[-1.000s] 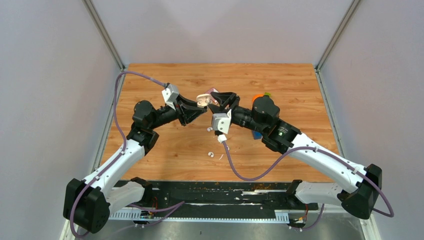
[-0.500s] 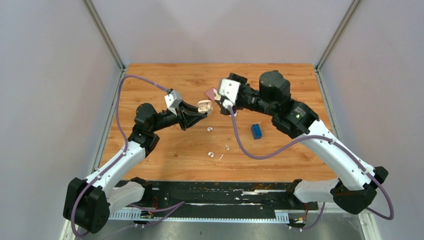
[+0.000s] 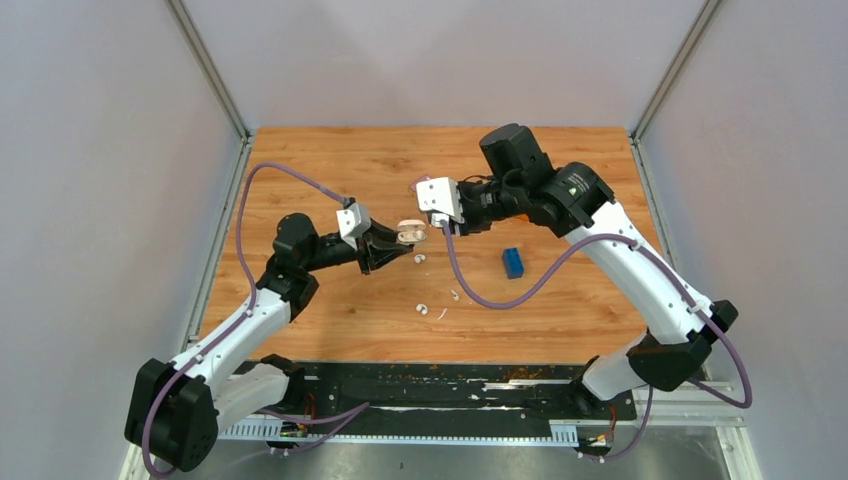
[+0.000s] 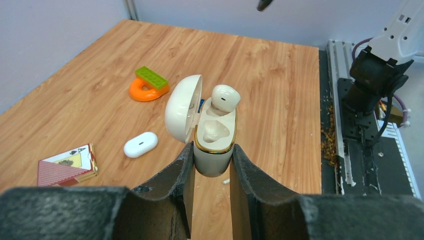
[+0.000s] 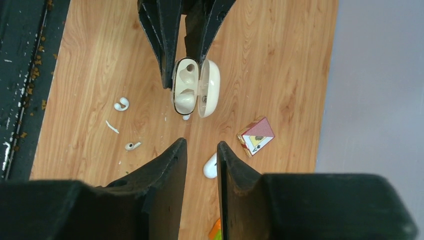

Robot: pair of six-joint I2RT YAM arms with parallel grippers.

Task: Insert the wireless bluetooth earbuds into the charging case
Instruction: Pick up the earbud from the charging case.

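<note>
My left gripper point(image 4: 212, 150) is shut on the base of the cream-white charging case point(image 4: 214, 150), held upright above the table point(image 3: 330, 150). Its lid point(image 4: 181, 107) hangs open to the left. One earbud point(image 4: 225, 97) sits in the far socket and sticks up out of it. The near socket point(image 4: 216, 131) is empty. My right gripper point(image 5: 201, 142) hovers apart from the case point(image 5: 189, 87), open, with nothing between its fingers. Two small white bud-like pieces point(image 5: 121, 104) point(image 5: 132, 145) lie on the wood toward the near edge.
A thin white sliver point(image 5: 112, 127) lies between the two loose pieces. A closed white earbud charging case, a card pack point(image 4: 67, 165) and an orange ring with a green brick point(image 4: 147, 87) lie further back. A blue block point(image 3: 513, 262) sits right of centre.
My right arm has come a little lower and nearer to the near edge, and its jaws have narrowed. My left gripper has brought the open case a little nearer. The blue block is uncovered.
</note>
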